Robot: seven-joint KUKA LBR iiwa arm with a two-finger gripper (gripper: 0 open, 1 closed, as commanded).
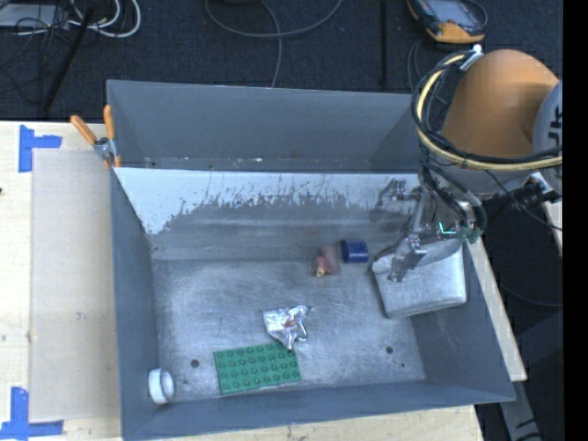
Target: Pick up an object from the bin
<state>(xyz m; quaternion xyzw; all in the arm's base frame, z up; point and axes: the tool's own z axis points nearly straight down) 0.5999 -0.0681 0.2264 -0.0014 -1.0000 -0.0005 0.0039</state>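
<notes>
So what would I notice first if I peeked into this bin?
Probably the robot's big orange cover on the right, with the gripper below it, hanging over a pale grey block at the right side of the bin. Next is the bright green studded plate near the front left, with a crumpled ball of silver foil just behind it.
</notes>
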